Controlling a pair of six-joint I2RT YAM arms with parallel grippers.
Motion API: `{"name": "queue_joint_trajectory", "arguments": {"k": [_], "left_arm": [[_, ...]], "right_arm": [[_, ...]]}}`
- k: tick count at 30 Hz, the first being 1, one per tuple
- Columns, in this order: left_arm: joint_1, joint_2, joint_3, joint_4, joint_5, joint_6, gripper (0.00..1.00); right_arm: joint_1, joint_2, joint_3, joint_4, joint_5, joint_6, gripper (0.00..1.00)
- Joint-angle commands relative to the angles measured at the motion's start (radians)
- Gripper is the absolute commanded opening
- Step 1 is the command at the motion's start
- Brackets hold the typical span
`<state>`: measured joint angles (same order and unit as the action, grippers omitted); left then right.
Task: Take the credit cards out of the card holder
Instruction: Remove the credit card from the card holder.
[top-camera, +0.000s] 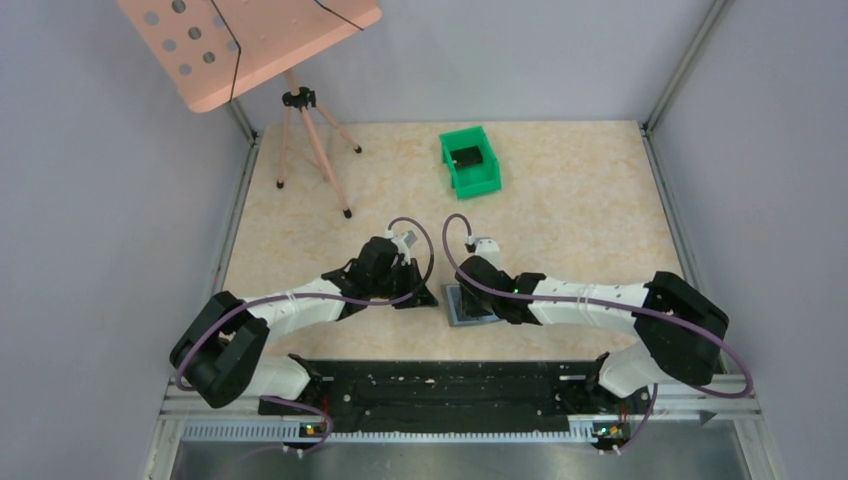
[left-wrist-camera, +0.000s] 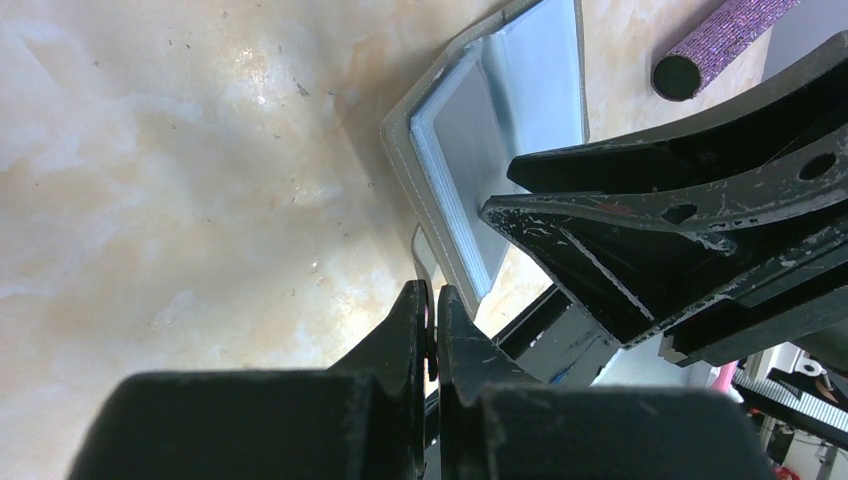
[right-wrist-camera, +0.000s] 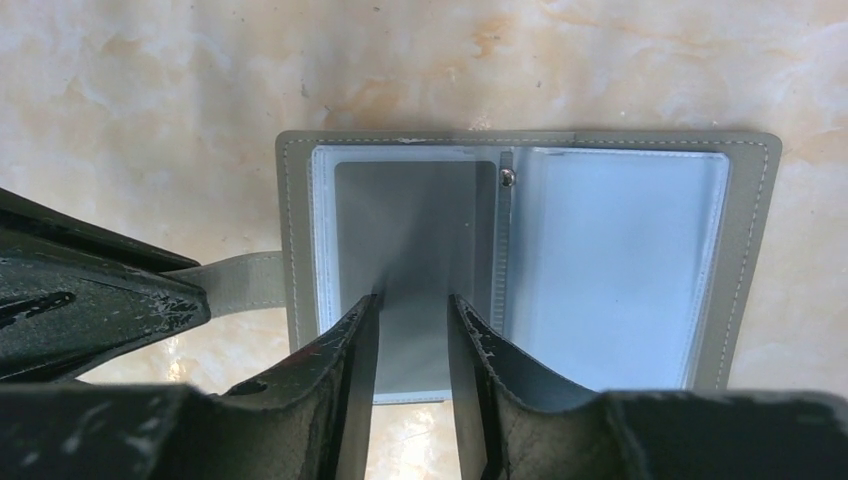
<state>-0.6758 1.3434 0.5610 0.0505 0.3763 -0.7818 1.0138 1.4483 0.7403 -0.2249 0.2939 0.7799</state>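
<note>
Right tool (right-wrist-camera: 412, 305), jaws narrowly apart, sits over the grey card (right-wrist-camera: 415, 230) in the open card holder (right-wrist-camera: 620, 250), while the left tool (left-wrist-camera: 432, 300) is pinched closed, apparently on its strap (right-wrist-camera: 240, 282).

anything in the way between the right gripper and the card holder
Nothing visible. The right gripper hangs directly over the open card holder, jaws apart above the pocket nearest the strap. The left gripper pinches that strap off to the side, clear of the pocket.
</note>
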Motion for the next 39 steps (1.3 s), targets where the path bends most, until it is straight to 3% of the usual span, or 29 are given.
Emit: {"name": "queue_joint_trajectory", "arguments": {"k": [1, 8, 17, 29, 35, 39], "left_arm": [[0.002, -0.033, -0.006, 0.018, -0.009, 0.022, 0.0], [0.002, -0.039, -0.011, 0.018, -0.007, 0.019, 0.0], [0.002, -0.044, -0.019, 0.024, -0.008, 0.016, 0.0], [0.002, -0.056, -0.022, 0.011, -0.016, 0.019, 0.0], [0.002, -0.058, -0.024, 0.008, -0.019, 0.019, 0.0], [0.002, -0.062, -0.021, 0.006, -0.013, 0.017, 0.0]], "right_arm": [[0.012, -0.04, 0.009, -0.024, 0.035, 0.0, 0.34], [0.011, -0.044, 0.001, 0.038, -0.036, 0.002, 0.48], [0.012, 0.001, -0.024, 0.068, -0.042, 0.017, 0.48], [0.012, -0.016, -0.014, -0.011, 0.043, 0.022, 0.38], [0.012, -0.062, 0.003, -0.091, 0.118, 0.02, 0.38], [0.011, -0.095, -0.009, -0.048, 0.056, -0.005, 0.43]]}}
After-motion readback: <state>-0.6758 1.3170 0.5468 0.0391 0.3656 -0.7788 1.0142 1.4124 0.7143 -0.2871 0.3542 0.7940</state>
